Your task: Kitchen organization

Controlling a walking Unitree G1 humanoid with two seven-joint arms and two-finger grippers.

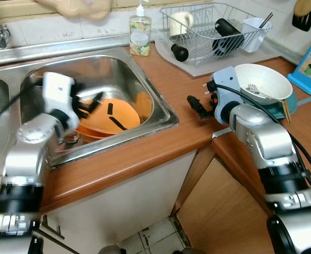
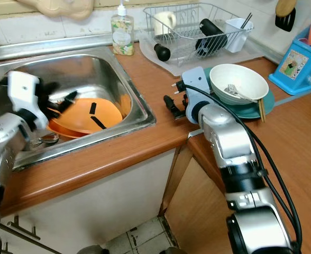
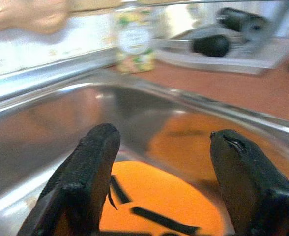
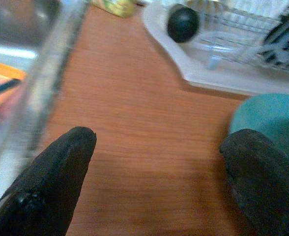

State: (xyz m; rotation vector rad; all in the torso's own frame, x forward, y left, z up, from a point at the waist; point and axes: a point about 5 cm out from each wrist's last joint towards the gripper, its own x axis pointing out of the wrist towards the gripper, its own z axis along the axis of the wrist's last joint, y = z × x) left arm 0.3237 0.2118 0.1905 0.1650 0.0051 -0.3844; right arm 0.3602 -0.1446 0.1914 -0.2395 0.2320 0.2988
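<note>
Sink (image 1: 161, 114): brushed stainless steel, glossy, reflective. Orange plate (image 1: 110, 119): smooth matt plastic. Countertop (image 1: 145, 153): wood-grain finish, satin. Dish rack (image 1: 208, 32): thin coated wire. White bowl (image 1: 261, 79): smooth glazed ware. Left gripper (image 3: 159, 182): 2 black, finely textured matt fingers.

Both silver arms reach forward: the left claw (image 1: 89, 105) at ten o'clock, fingers spread; the right claw (image 1: 198, 106) at one o'clock, fingers likewise parted.
</note>
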